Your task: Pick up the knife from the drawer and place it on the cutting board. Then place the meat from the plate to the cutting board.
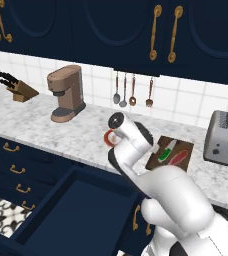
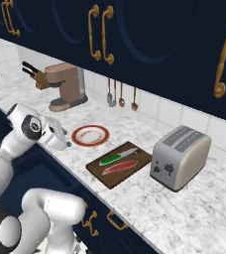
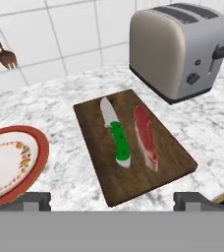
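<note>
Even, bright, diffuse light fills all three rendered views, with no visible lamp and no glare. The dark brown wooden cutting board [image 3: 133,147] and the silver two-slot toaster [image 3: 178,49] cast only faint, soft shadows on the grey-veined marble counter [image 3: 60,108]. Edges look slightly pixelated; nothing is blurred or warped.
</note>
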